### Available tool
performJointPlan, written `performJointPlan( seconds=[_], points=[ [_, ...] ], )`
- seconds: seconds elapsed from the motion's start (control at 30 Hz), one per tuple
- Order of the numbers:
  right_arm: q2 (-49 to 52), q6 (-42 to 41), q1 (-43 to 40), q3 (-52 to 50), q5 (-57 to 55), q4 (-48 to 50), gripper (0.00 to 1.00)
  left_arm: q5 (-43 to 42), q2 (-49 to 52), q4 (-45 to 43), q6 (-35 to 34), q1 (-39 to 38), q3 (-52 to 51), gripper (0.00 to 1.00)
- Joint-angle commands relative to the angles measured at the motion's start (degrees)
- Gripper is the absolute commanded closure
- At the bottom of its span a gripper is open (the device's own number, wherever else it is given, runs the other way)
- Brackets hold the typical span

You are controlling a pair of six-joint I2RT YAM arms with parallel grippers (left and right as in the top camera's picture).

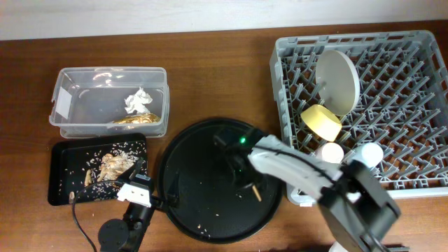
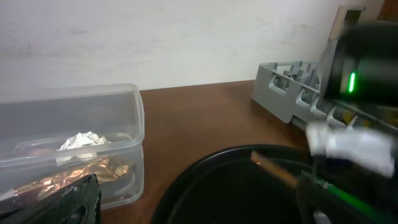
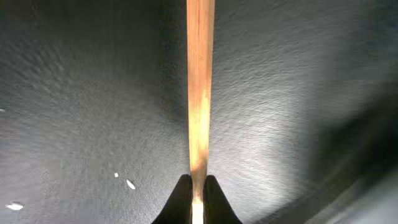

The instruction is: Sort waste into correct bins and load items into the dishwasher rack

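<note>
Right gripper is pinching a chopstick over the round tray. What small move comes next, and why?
Probably a short straight lift, then a swing toward the dishwasher rack. The right gripper is shut on the wooden chopstick low over the round black tray, whose raised rim stands between it and the rack.

no readable text, labels or numbers anywhere.

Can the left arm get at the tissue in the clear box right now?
Probably yes. The tissue lies uncovered in the open clear box, beside the wrapper; only the low black tray lies between it and the left arm.
</note>
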State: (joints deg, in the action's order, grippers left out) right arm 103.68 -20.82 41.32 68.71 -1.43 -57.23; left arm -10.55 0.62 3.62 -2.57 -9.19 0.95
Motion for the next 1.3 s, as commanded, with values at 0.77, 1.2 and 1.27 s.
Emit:
performJointPlan(
  seconds=[0.77, 1.2, 1.27],
  points=[
    [-27.7, 10.9, -18.3, 20.5, -0.5, -11.9, 0.37, -0.2, -0.3, -0.1, 0.7, 0.3, -0.5, 0.01],
    [-60.1, 12.9, -7.6, 20.4, -14.0, -21.9, 0.01, -0.2, -0.3, -0.1, 0.7, 0.3, -0.5, 0.01],
    [-63.4, 13.1, -8.1, 19.7, -15.6, -20.9, 0.01, -0.2, -0.3, -0.1, 0.7, 0.3, -0.5, 0.01]
  ],
)
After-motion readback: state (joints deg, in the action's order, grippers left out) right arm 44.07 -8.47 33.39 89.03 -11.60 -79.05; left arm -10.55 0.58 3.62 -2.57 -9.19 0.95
